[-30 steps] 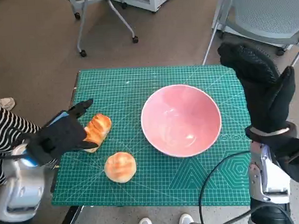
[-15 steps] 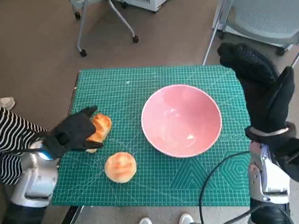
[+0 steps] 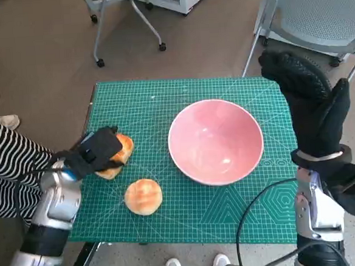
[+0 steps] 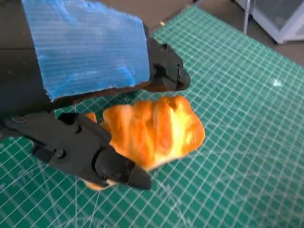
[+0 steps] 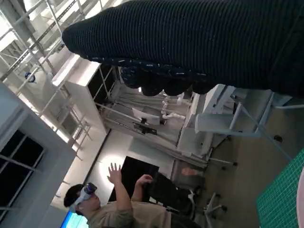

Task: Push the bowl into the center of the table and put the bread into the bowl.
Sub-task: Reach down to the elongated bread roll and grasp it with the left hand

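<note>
Here the left hand sat over the croissant-shaped bread left of the pink bowl, fingers either side, grip unclear. Bread likely soft, light — squeeze mid-body gently. Right hand raised, holding nothing.

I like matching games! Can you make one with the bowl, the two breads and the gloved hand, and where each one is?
Things:
1. bowl
2. long bread
3. round bread
4. right hand

Places or states:
A. raised beside the mat's edge, holding nothing
B. alone on the mat near the front edge
C. under the left hand
D. pink, empty, on the mat

Pairs: 1-D, 2-C, 3-B, 4-A
</note>
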Controlling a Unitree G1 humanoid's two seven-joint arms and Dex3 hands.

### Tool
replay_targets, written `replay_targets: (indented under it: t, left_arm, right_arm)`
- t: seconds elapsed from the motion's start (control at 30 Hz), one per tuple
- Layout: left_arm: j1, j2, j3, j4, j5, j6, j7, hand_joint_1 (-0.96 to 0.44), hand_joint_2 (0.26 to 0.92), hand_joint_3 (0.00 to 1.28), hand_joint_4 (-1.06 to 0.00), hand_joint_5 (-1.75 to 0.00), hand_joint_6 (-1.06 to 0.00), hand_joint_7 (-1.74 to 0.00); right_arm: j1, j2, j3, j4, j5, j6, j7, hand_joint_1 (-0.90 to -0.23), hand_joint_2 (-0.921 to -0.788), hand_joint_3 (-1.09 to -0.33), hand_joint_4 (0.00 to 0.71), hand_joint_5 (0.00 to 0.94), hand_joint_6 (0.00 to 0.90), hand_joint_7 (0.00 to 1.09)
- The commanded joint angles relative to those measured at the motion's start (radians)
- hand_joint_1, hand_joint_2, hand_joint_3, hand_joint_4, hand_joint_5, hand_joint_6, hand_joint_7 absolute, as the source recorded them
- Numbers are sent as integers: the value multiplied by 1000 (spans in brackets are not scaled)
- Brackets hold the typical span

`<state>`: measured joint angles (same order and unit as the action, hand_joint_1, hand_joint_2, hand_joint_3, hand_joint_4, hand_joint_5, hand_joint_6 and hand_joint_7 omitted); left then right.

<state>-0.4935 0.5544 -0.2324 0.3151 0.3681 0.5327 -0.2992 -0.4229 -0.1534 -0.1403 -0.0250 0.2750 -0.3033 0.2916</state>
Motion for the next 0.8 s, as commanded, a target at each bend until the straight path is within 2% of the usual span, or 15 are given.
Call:
replay_targets:
  t: [0.03, 0.07, 0.1, 0.13, 0.23, 0.33, 0.53, 0.8]
  left_arm:
    - [10, -18, -19, 76, 19, -37, 18, -106, 843, 5, -703, -1020, -638, -283]
    - [11, -17, -16, 81, 24, -51, 27, 72, 859, 9, -744, -1046, -635, -429]
    - [12, -17, -14, 85, 26, -62, 34, 45, 866, 27, -782, -1068, -654, -628]
    - [16, -16, -9, 78, 28, -72, 43, 28, 870, 38, -806, -1082, -666, -756]
    - [35, -12, 11, 41, 28, -100, 70, 9, 861, 49, -864, -1032, -709, -921]
    - [67, -9, 40, -13, 21, -147, 107, 3, 847, 57, -900, -977, -742, -976]
    - [123, -5, 98, -153, 11, -210, 150, 1, 841, 64, -913, -984, -759, -962]
    - [161, -23, 166, -405, 2, -206, 143, 1, 840, 65, -910, -1013, -771, -926]
  right_arm:
    - [18, 1, -1, 12, 11, 8, 8, -694, -921, -630, 214, 0, 116, 508]
    - [18, 1, 0, 12, 12, 7, 8, -694, -921, -631, 214, 0, 116, 508]
    - [17, 1, 0, 13, 12, 7, 8, -694, -921, -631, 214, 0, 116, 508]
    - [17, 2, 0, 13, 13, 8, 9, -694, -921, -631, 214, 0, 116, 507]
    - [17, 3, 1, 14, 14, 7, 10, -694, -921, -631, 214, 0, 116, 507]
    - [15, 2, 1, 19, 16, 5, 13, -694, -921, -631, 213, 0, 116, 507]
    - [9, 1, -1, 33, 18, 0, 20, -693, -921, -631, 212, 0, 116, 506]
    - [0, -2, -5, 51, 19, -6, 28, -685, -921, -630, 213, 0, 118, 506]
